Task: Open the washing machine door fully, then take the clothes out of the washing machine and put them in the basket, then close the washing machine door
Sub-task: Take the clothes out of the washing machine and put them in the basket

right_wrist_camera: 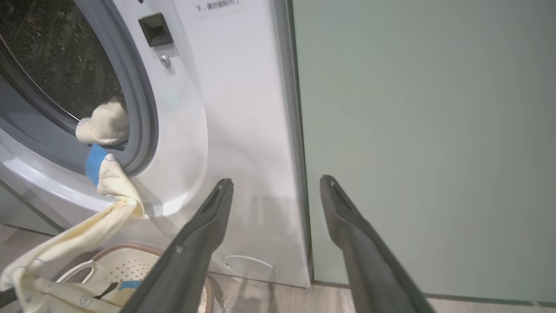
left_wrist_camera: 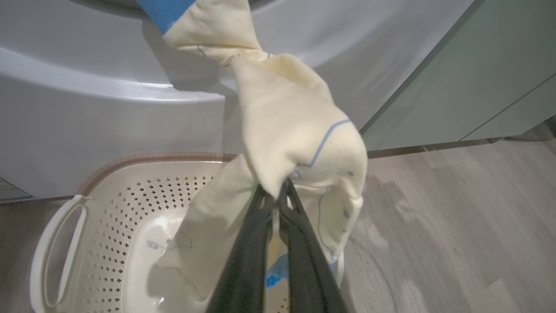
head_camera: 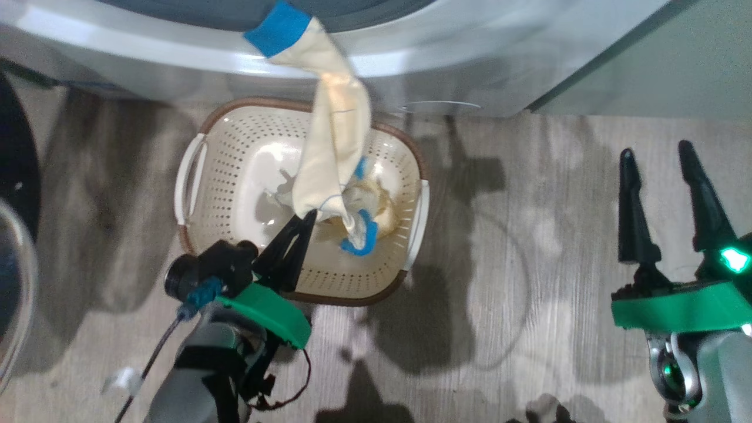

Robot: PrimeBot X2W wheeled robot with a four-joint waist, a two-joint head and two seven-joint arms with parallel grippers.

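The left gripper is clamping its two dark fingers tight on a fold of the clothes, a soft cream-yellow garment with thin blue outline lines. Right at the fingertips the fabric is bunching into a rounded lump. From there it is stretching up and away as a twisted band, ending in a bright blue patch that is lying over the lip of the drum mouth. Just under and beyond the fingertips the basket is sitting on the wood-look floor, cream and perforated, with a brown rim and white handles; more cream and blue fabric is lying crumpled inside it. Past the basket the washing machine is rising white and curved, and another cream bundle is resting in its grey-ringed mouth. The washing machine door is standing swung out, far to this gripper's left. The right gripper is hanging with fingers spread wide and empty, well right of the basket, pointing toward the machine's edge and a pale green cabinet.
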